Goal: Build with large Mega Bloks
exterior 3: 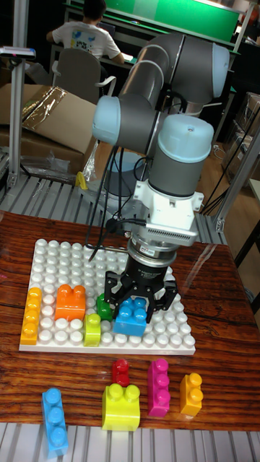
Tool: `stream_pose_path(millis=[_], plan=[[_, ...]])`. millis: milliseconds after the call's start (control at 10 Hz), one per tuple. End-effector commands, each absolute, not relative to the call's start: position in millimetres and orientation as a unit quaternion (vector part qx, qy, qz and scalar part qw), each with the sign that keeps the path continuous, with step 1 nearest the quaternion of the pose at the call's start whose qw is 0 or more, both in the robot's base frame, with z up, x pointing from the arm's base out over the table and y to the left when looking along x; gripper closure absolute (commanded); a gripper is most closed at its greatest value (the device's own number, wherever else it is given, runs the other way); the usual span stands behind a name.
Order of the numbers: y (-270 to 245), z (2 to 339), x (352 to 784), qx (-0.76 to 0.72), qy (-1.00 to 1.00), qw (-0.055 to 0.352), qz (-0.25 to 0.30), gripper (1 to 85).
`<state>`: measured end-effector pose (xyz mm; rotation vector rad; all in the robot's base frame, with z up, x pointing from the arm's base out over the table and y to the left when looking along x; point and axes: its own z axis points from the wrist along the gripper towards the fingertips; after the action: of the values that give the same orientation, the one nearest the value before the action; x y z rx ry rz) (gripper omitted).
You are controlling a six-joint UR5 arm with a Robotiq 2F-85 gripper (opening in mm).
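On the wooden table lies a white studded baseplate [65, 263]. My gripper [134, 312] points straight down over its front right part, its black fingers shut on a blue block [131, 318] that rests on or just above the studs. A green block [105, 307] sits right beside it on the left, partly hidden by the fingers. Further left on the plate stand an orange block [70, 301], a long yellow-orange block [32, 315] at the left edge, and a lime block [92, 330] at the front edge.
Loose blocks lie on the table in front of the plate: a blue one [54, 421] at the left, a red one [120, 372], a large yellow one [121, 406], a magenta one [158, 388] and a yellow-orange one [191, 393]. A person sits at a desk behind.
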<state>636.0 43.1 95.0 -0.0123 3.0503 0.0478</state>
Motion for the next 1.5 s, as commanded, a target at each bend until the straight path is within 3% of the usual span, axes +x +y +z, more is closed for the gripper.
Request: stream_pose_path(millis=[0,600,1000,1400], plan=[[50.7,88.7,623.3,-0.006,0.999,0.047,0.018,77.3],[44.9,85.9,615.2,-0.008,0.999,0.037,0.002,84.7],[73.5,87.3,609.4,-0.063,0.996,0.029,0.056,84.3],[58.6,87.6,608.7,-0.071,0.996,0.038,0.023,84.7]])
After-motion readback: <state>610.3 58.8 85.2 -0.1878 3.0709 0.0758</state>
